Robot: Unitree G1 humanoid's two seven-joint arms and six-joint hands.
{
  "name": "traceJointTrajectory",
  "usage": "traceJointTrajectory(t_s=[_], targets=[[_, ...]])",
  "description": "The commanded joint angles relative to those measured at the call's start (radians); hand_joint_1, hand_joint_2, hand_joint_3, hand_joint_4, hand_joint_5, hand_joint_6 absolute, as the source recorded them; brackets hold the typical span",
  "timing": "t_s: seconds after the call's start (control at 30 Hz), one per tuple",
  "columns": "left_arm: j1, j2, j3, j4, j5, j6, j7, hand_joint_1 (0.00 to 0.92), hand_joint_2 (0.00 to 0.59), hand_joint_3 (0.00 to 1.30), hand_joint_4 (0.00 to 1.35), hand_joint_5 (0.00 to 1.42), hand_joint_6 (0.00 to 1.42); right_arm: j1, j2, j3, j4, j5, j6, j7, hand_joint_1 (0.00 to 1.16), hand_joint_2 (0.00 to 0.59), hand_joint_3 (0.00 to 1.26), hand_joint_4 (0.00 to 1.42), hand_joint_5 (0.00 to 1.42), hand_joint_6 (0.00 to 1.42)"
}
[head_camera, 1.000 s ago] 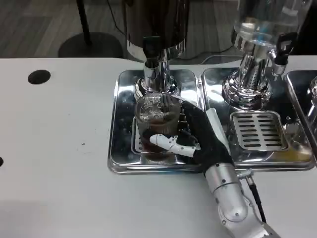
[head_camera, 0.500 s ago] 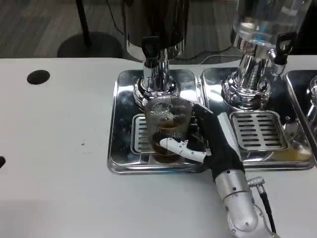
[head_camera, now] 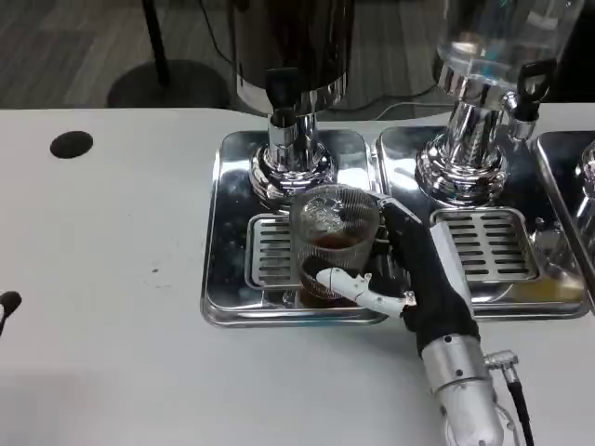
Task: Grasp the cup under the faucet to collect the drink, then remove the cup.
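Note:
A clear ribbed plastic cup with dark brown drink in its bottom is held just over the drip tray, a little right of and nearer than the black-handled faucet of the dark dispenser. My right hand grips the cup from its right side, with white fingers wrapped across its front. A dark tip of my left hand shows at the picture's left edge, too little to read.
A second dispenser with clear liquid and its faucet stands to the right over its own slotted tray. A third tray edge lies at far right. A round black hole marks the table at left.
My right hand has drawn the cup rightward and toward me, out from under the faucet; the forearm has shifted right with it. The left hand's tip has edged into view.

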Motion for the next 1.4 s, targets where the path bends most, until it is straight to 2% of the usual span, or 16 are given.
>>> traceJointTrajectory(t_s=[0.03,0.73,1.1,1.4], targets=[[-0.001,0.008,-0.007,0.005,0.021,0.005,-0.011,0.000,0.005,0.00,0.00,0.00,0.00,0.008,-0.001,-0.004,-0.061,0.002,0.006,0.002,0.85,0.207,0.38,0.39,0.44,0.46],[-0.019,0.006,-0.024,0.006,0.034,0.013,-0.013,0.000,0.005,0.00,0.00,0.00,0.00,0.112,-0.021,-0.021,-0.218,0.016,0.036,0.029,0.84,0.211,0.38,0.40,0.46,0.47],[-0.023,0.006,-0.033,0.007,0.039,0.016,-0.011,0.000,0.005,0.00,0.00,0.00,0.00,0.222,-0.033,-0.036,-0.341,0.018,0.042,0.051,0.83,0.214,0.38,0.42,0.46,0.49],[-0.023,0.008,-0.035,0.005,0.042,0.019,-0.010,0.000,0.005,0.00,0.00,0.00,0.00,0.309,-0.035,-0.026,-0.420,0.015,0.030,0.064,0.83,0.214,0.39,0.42,0.46,0.49]])
